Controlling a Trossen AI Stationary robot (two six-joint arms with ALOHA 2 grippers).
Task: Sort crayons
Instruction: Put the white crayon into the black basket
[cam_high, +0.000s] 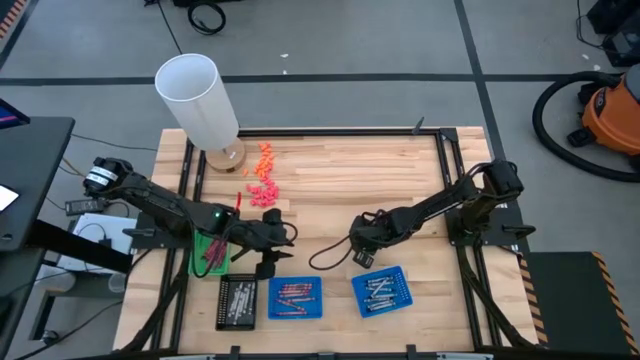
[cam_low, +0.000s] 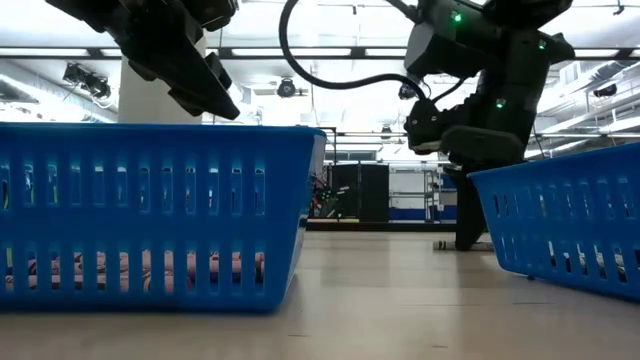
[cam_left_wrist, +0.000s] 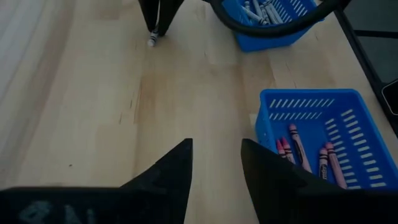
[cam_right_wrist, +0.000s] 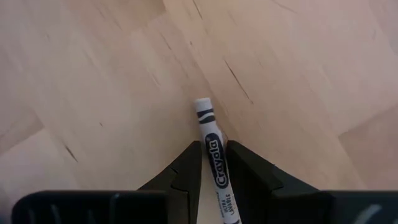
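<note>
My right gripper points steeply down over the bare wood at mid-table and is shut on a silvery-grey crayon; the left wrist view shows this crayon reaching down to the tabletop. My left gripper hovers open and empty beside the blue tray, whose reddish crayons lie flat on its floor. A second blue tray holds grey crayons. Small loose orange and pink pieces lie on the wood toward the far side. My right gripper pinches the crayon's labelled wrapper between its two fingers, coming from above and pointing steeply down. The crayon lies along the fingers and its striped free end sticks out past their tips. Whether that end touches the table I cannot tell.
A tall white cylinder stands at the far left of the table. A green tray and a black tray sit left of the blue ones along the near edge. A black cable loops between the two grippers.
</note>
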